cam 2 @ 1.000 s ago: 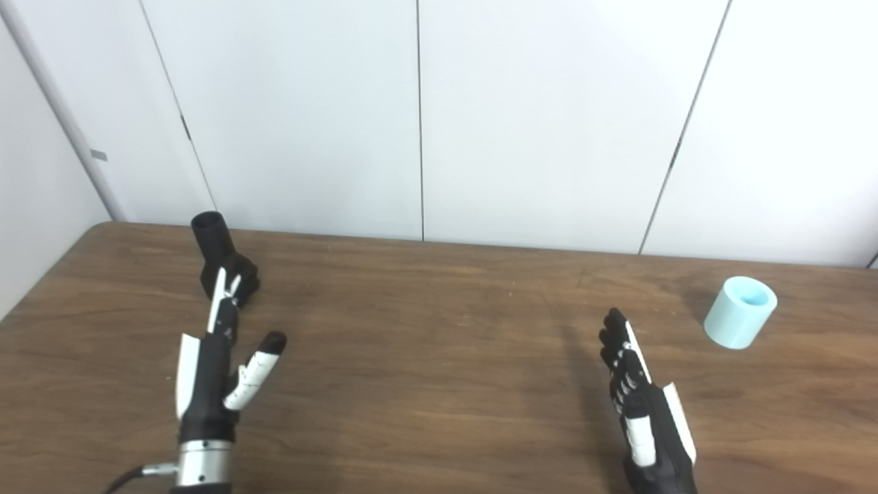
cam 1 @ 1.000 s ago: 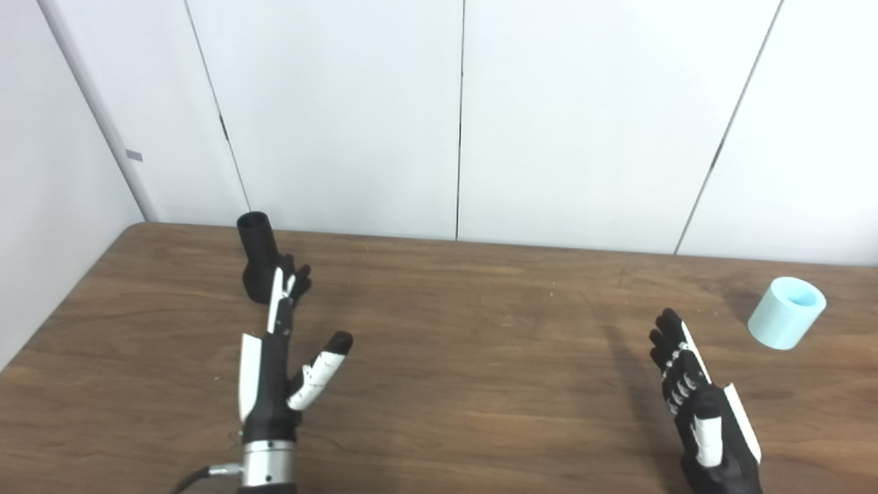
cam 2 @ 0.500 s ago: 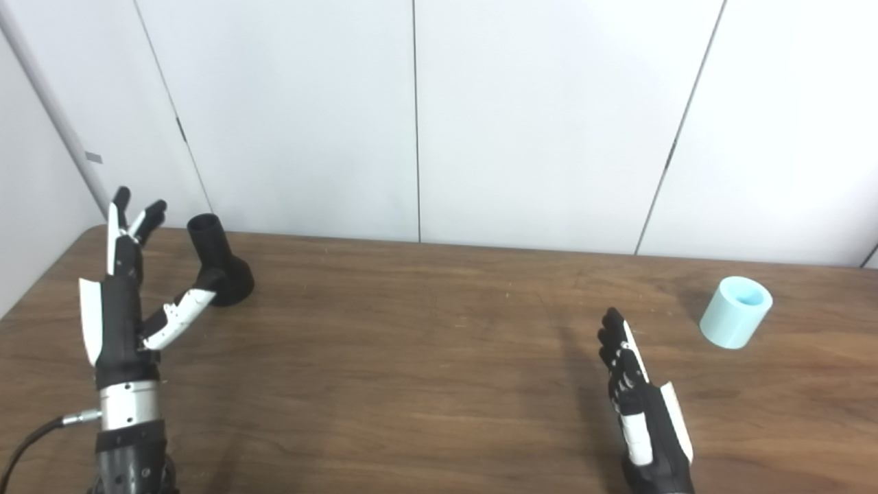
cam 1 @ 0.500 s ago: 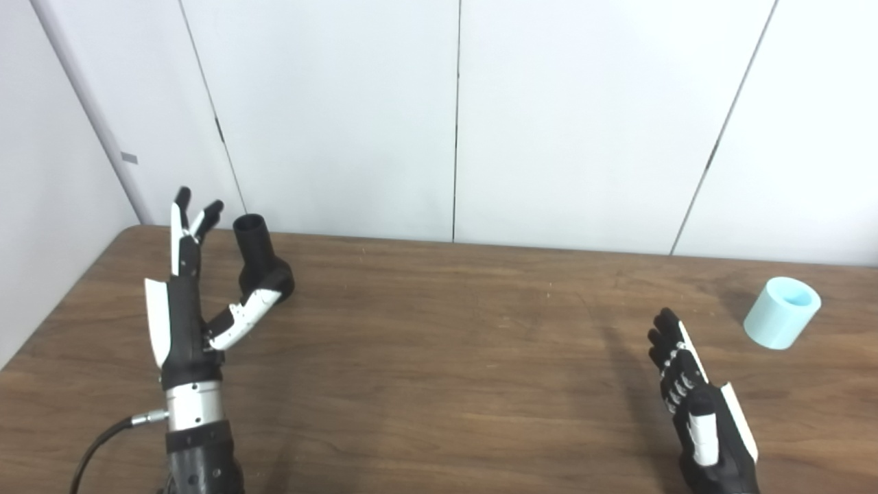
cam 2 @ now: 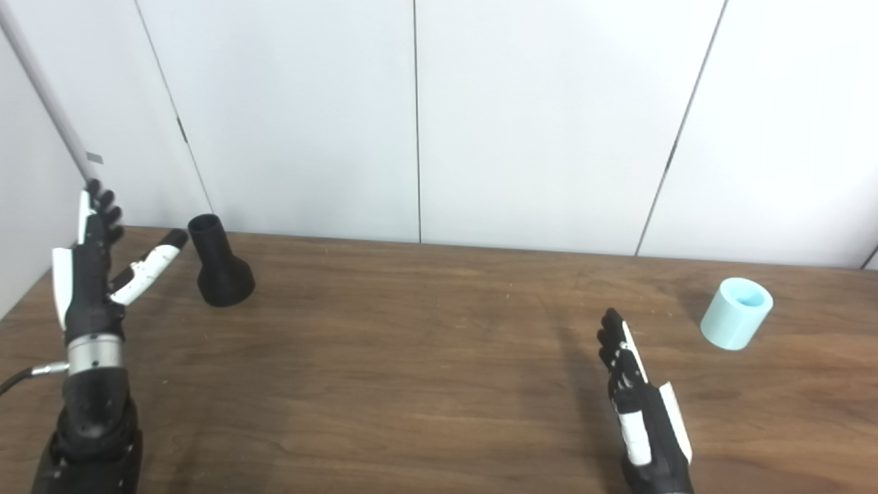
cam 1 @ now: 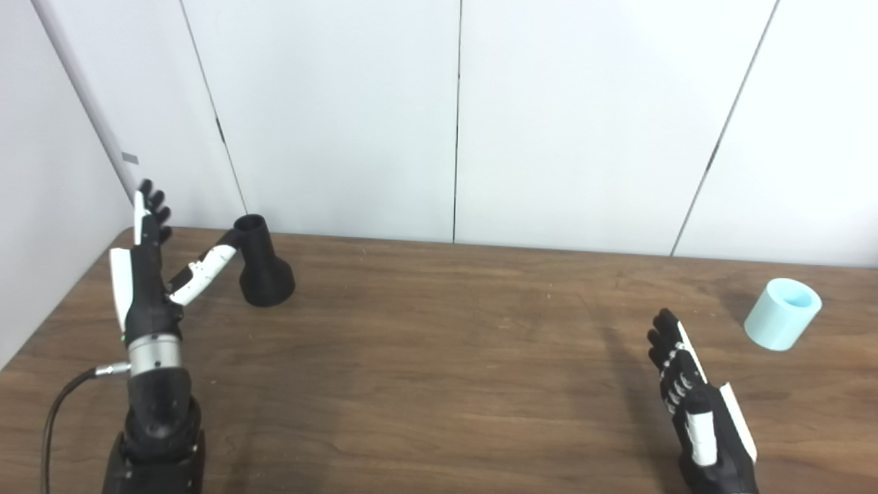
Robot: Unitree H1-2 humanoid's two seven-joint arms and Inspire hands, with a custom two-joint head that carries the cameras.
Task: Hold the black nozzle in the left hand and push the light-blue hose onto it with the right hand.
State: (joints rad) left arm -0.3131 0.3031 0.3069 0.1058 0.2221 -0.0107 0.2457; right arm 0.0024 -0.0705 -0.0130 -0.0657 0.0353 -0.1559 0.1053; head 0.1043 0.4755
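Observation:
The black nozzle (cam 1: 260, 264) stands upright on its wide base at the far left of the wooden table (cam 1: 439, 357), its narrow open neck on top. My left hand (cam 1: 147, 281) is raised just left of it, open, fingers pointing up and thumb stretched toward the neck; whether the thumb touches is not clear. The light-blue hose piece (cam 1: 784, 313), a short tilted cylinder, rests at the far right. Well short of the hose, near the front edge, my right hand (cam 1: 693, 405) hovers open with its fingers straight, holding nothing.
White wall panels (cam 1: 453, 116) rise directly behind the table's back edge. The left table edge (cam 1: 62, 309) runs close beside my left arm, and a cable (cam 1: 62, 405) hangs off its wrist. Bare wood lies between the two hands.
My left hand has swung from in front of the nozzle out to its left and risen, staying open. The right hand, the nozzle and the hose piece have not moved.

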